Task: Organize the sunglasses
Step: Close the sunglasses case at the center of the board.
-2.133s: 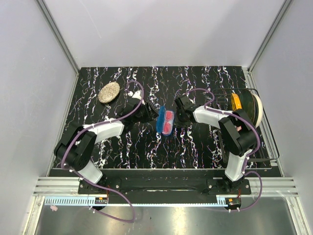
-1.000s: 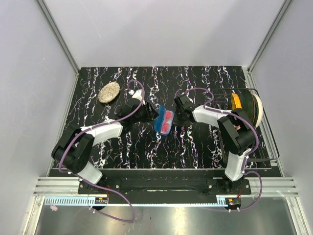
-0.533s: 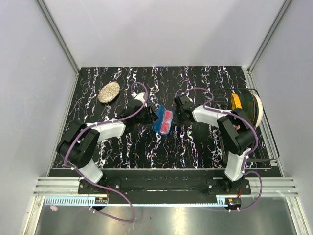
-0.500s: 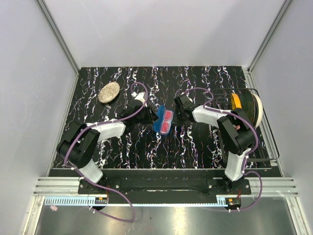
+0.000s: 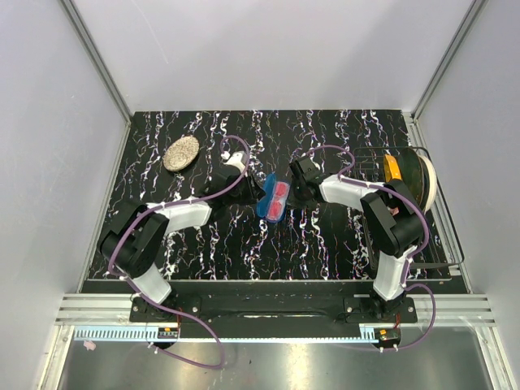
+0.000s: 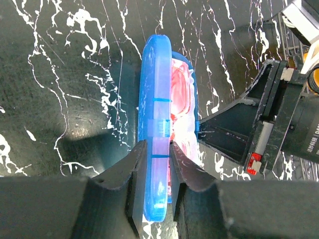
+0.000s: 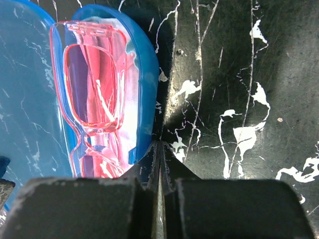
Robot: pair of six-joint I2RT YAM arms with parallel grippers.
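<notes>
Case lid [image 6: 155,99] now upright — L gripper [image 6: 157,148] seems clamped; sunglasses [image 7: 94,89] half hidden.

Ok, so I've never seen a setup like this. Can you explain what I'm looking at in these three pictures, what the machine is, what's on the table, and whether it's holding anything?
These are two robot arms bolted at the near edge of a black marbled table. The wide picture comes from a fixed camera overhead. The two close-ups come from a camera on each arm's wrist.

In the middle lies an open blue case with pink sunglasses inside. The left hand pinches the case's raised lid. The right hand is shut and holds nothing, with its tips at the case's rim.

A speckled oval object lies at the far left, and an orange and white round object sits at the right.
</notes>
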